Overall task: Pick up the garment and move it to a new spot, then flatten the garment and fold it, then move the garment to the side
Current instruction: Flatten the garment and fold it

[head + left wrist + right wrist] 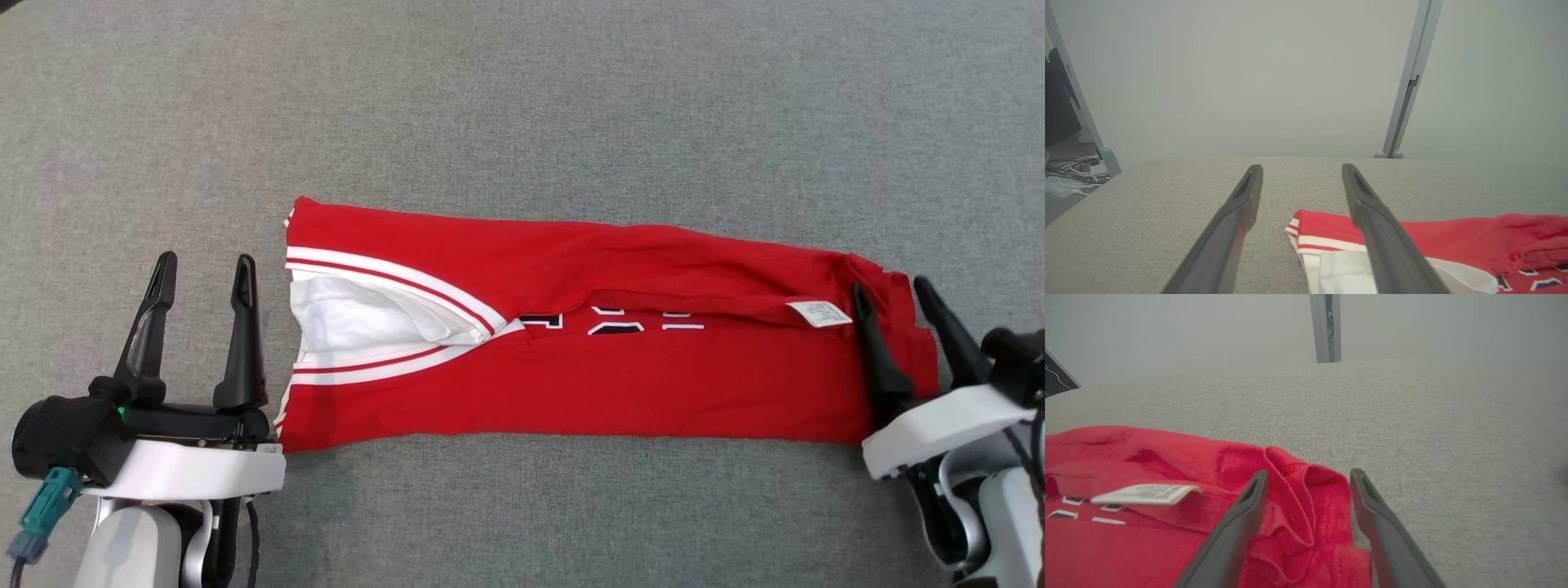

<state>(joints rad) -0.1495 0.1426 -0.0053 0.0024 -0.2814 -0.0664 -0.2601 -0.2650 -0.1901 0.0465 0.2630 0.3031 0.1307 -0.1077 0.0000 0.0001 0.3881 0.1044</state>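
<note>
Fingers of L gripper & R gripper stood spread, holding nothing, over grey fabric surface, metal post beyond garment: striped end beside L, tagged corner between R's.

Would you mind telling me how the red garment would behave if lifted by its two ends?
Probably floppy: the red garment lies in soft folds, so its middle would likely sag. It looks thin and light. The bunched end at the right gripper may unfold.
</note>
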